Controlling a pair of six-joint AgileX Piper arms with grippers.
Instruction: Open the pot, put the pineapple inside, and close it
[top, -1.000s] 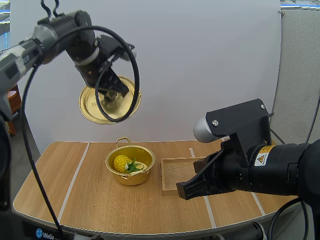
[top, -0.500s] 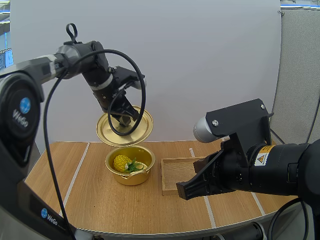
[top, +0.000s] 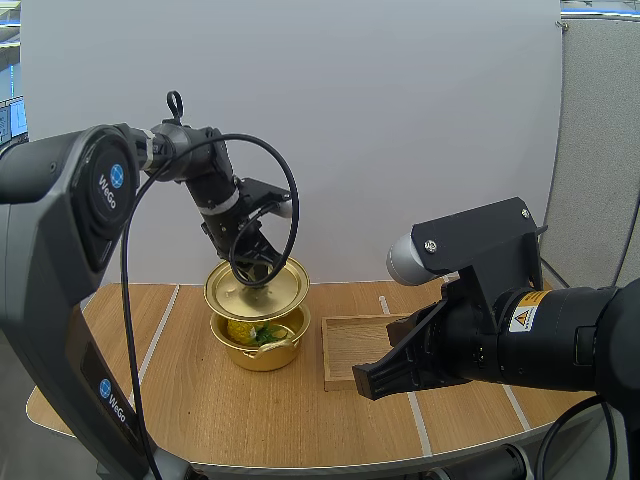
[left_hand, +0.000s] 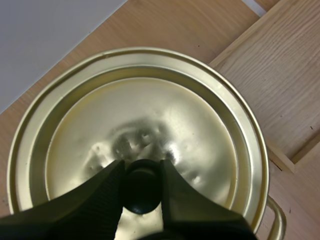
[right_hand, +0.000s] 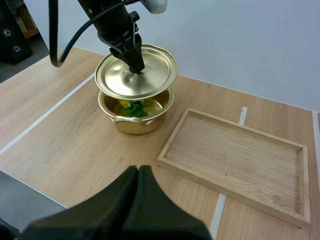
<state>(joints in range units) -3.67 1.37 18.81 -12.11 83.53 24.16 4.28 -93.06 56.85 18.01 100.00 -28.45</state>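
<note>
Lid: left fingers are pinching its knob, holding it just over pot for closing. Pineapple: lying inside. Right fingers: resting together, empty, at pot's 4 o'clock.

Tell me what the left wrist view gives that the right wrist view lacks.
Left wrist view: the black knob of the lid, pinched between the left hand's fingertips. Right wrist view: the pineapple inside the pot, the gap beneath the lid, and the right hand shut on nothing. Both: the lid, the left hand on it, the wooden tray, the table.
</note>
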